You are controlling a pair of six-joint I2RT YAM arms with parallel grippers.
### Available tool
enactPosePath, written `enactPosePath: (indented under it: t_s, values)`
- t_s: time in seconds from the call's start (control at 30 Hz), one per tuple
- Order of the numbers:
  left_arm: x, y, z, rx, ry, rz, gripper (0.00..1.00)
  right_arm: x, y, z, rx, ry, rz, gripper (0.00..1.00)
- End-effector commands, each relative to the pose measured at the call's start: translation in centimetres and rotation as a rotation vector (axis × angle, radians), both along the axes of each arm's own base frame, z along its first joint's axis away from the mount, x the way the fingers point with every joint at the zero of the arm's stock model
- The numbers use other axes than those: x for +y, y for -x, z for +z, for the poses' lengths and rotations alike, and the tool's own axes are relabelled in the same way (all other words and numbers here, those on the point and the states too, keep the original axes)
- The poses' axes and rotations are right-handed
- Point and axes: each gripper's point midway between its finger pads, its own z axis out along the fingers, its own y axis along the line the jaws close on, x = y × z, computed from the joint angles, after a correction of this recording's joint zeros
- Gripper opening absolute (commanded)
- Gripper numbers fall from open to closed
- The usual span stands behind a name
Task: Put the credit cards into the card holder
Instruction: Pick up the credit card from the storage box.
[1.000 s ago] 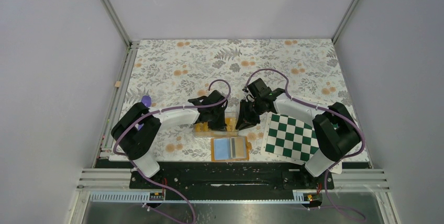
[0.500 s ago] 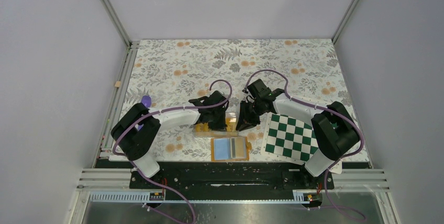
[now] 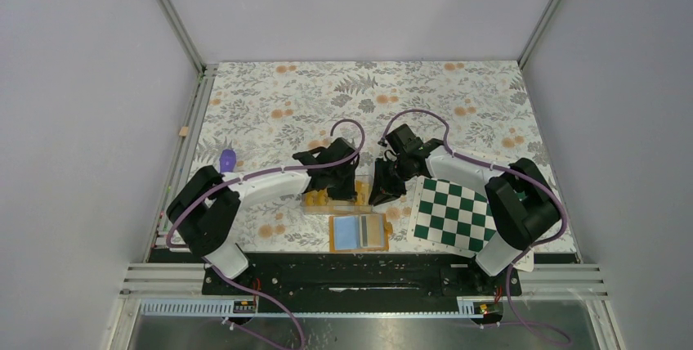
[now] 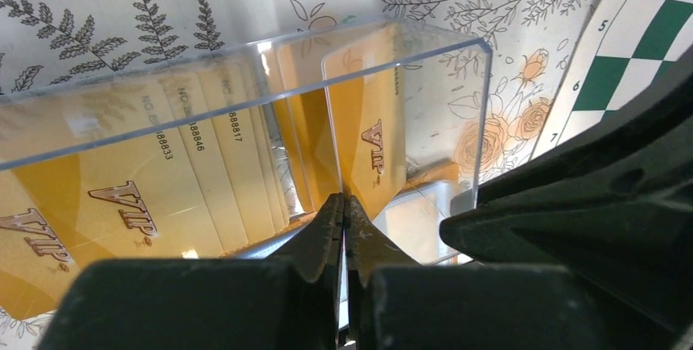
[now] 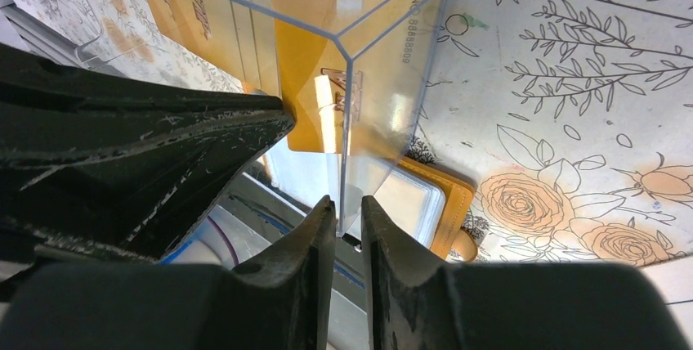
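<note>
My left jaws (image 4: 342,200), pressed together, pinch one upright credit card (image 4: 372,141) inside the clear box (image 4: 429,96). My right jaws (image 5: 347,204) clamp its wall. The open card holder (image 3: 359,232) lies on the bench (image 3: 286,96) just beside the box, nearer my bases.

Gold credit cards (image 4: 369,150) standing upright, orange card holder (image 3: 359,232) lying open

Clear rectangular plastic box (image 4: 433,121): transparent, smooth, glossy, with glare on its walls.
Thin orange-yellow cards (image 4: 163,186): glossy plastic with metallic-looking lettering.
Small orange folding wallet (image 5: 453,203): matt, leather-like, with a shiny pocket.
Floral table covering (image 5: 572,80): matt print.
Right gripper's black fingers (image 5: 315,276): matt plastic.
</note>
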Motion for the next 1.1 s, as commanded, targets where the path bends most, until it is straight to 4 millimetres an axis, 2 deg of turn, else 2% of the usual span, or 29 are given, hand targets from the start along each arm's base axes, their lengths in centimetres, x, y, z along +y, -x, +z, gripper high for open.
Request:
enactPosePath:
  t_s: [0.0, 0.37, 0.63, 0.87, 1.07]
  values:
    - [-1.9, -1.3, 2.9, -0.087, 0.051, -0.024, 0.00, 0.4, 0.3, 0.0, 0.007, -0.021, 0.025, 0.24]
    - [-0.4, -1.2, 0.4, -0.053, -0.180, -0.057, 0.14, 0.4, 0.4, -0.1, 0.011, -0.022, 0.029, 0.24]
    - [0.6, -1.2, -0.5, -0.037, -0.294, -0.072, 0.23, 0.4, 0.4, -0.2, 0.015, -0.021, 0.030, 0.24]
    - [0.6, -1.2, -1.0, -0.032, -0.305, -0.074, 0.29, 0.4, 0.5, -0.2, 0.017, -0.022, 0.034, 0.25]
    - [-0.3, -1.2, -1.7, -0.019, -0.279, -0.080, 0.27, 0.3, 0.6, -0.3, 0.019, -0.024, 0.035, 0.25]
